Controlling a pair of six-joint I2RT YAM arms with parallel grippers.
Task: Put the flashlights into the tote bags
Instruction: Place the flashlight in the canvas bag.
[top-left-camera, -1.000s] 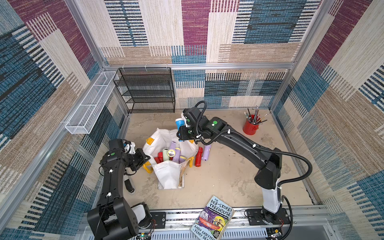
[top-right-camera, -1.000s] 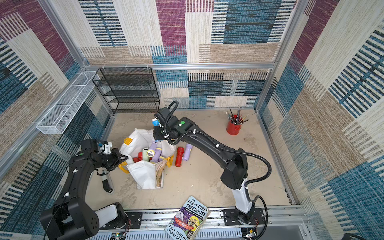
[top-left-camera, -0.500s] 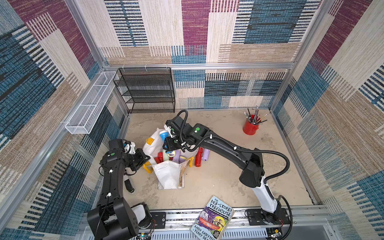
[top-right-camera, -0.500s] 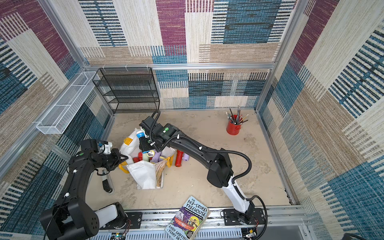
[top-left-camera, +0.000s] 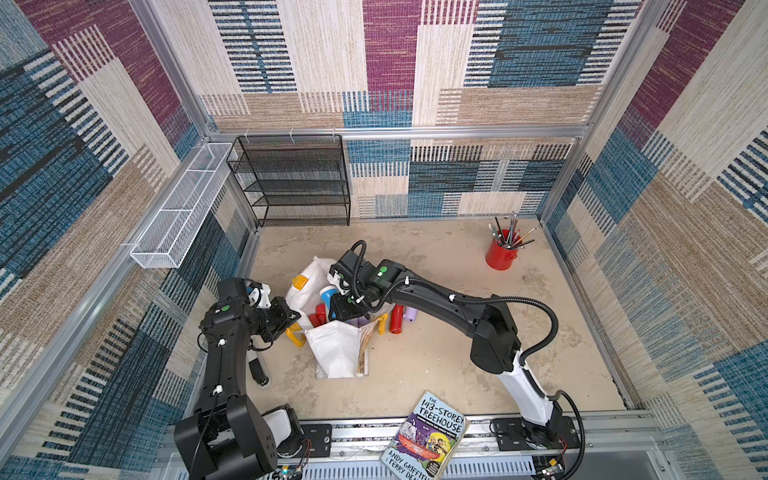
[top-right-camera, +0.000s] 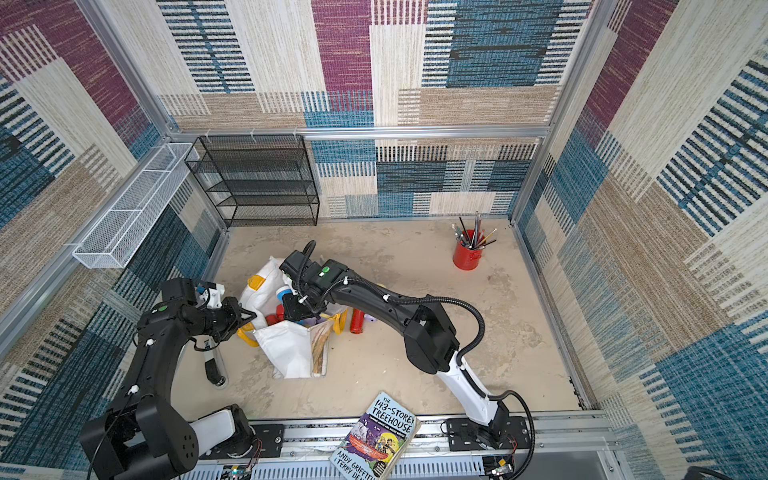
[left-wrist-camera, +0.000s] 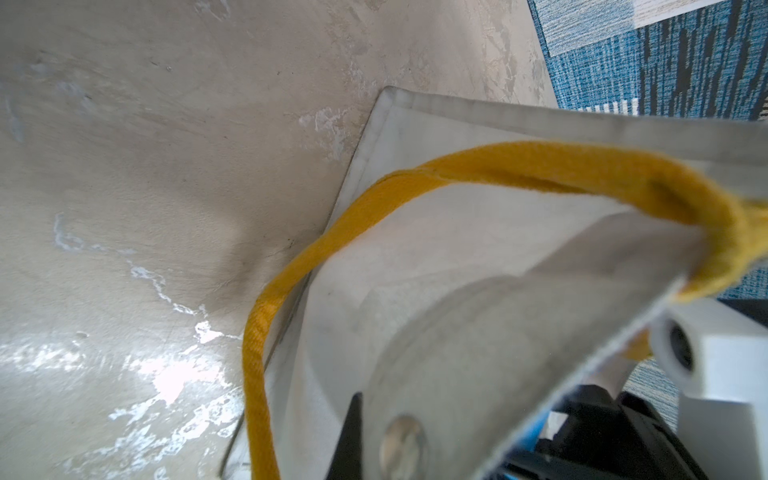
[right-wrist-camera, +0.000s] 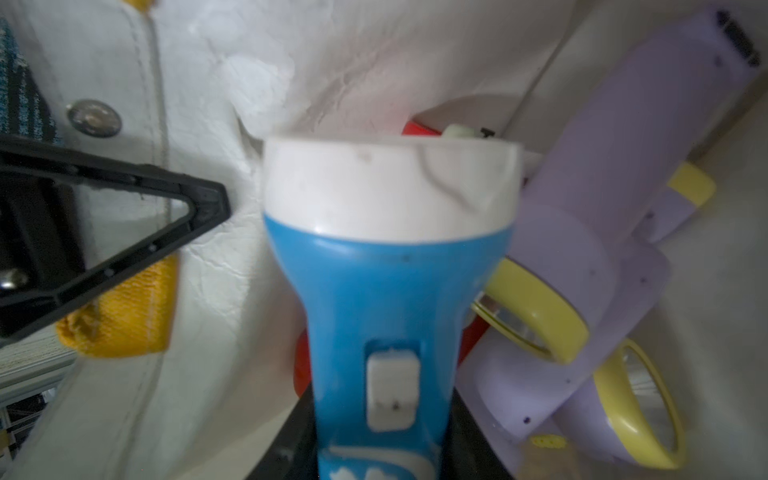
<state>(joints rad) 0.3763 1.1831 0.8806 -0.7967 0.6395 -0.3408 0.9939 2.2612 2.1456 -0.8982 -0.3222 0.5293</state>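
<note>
Black mesh rack (top-left-camera: 291, 183), red pencil cup (top-left-camera: 500, 258), book (top-left-camera: 430, 440), white wire basket (top-left-camera: 178, 208).

We see patchwork woven walls (top-left-camera: 390, 62) around a mottled beige floor (top-left-camera: 436, 365). A black mesh rack (top-left-camera: 291, 183) stands against the back wall, with a white wire basket (top-left-camera: 183, 208) just beside it.

tote bag (top-left-camera: 336, 353): wht cloth, matt | blue flashlight (right-wrist-camera: 386, 291): smooth glossy plast. | handle (left-wrist-camera: 498, 162): ylw woven webbing

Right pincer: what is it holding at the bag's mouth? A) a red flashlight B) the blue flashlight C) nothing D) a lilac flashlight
B: the right wrist view shows the blue flashlight, white head forward, clamped in the right pincer at the mouth of the tote bag.
</note>
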